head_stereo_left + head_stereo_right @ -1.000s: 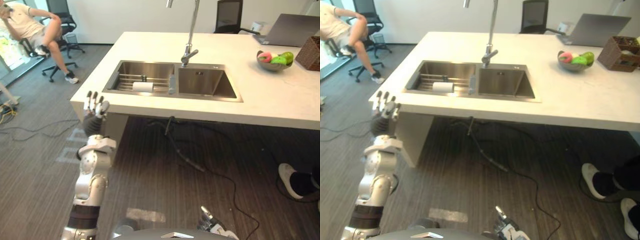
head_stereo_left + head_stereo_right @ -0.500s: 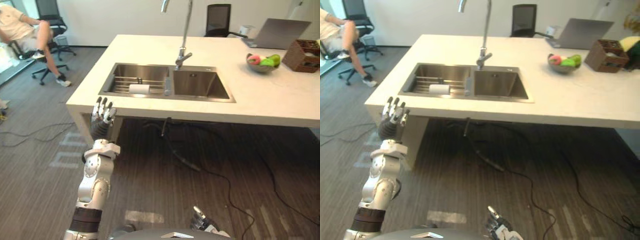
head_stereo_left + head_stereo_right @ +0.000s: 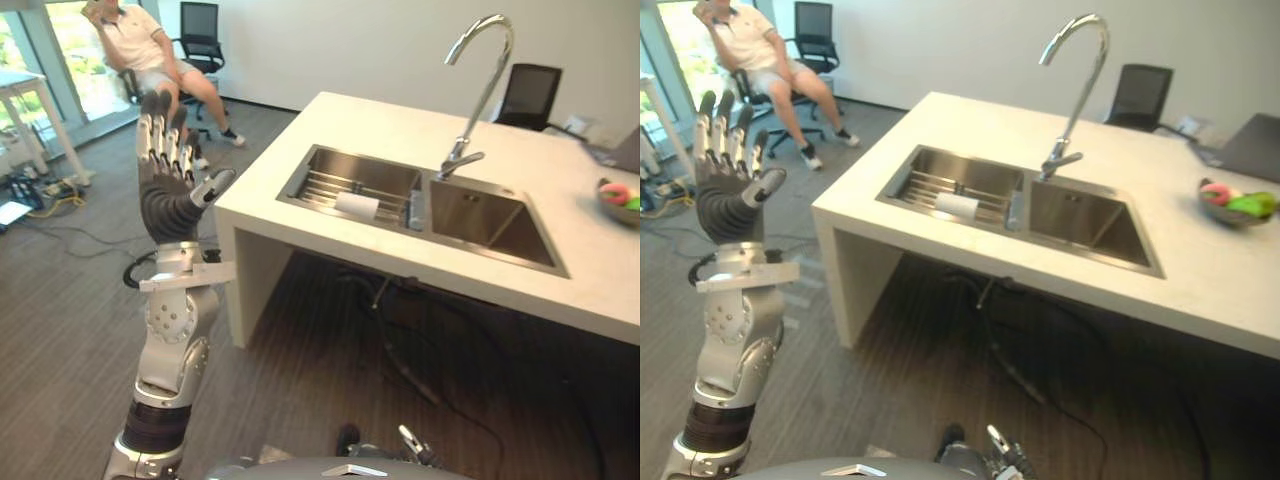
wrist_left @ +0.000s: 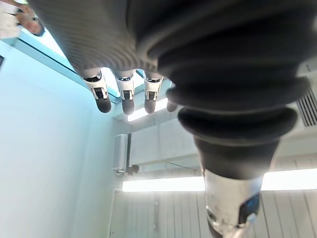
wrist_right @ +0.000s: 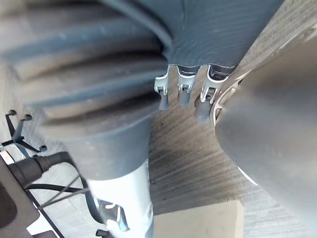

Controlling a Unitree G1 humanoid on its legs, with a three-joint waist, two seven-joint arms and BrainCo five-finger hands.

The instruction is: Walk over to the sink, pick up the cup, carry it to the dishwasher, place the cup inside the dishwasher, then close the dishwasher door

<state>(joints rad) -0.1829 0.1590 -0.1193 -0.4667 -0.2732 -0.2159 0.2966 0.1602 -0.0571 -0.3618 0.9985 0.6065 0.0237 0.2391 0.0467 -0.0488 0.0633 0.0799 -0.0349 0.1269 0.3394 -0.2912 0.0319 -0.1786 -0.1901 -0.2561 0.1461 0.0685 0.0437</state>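
Two hands empty — left hand raised upright beside the counter corner, fingers straight and spread, right hand low, fingers relaxed, cup lying on the rack in the sink's left basin.

The left hand is hovering, fingers straight (apart from the tabletop); the cup is lying in the sink.

Head cams sit up high, looking down at the sink and counter, sharing both plus the raised left hand. Left wrist cam faces the ceiling, right one the floor.
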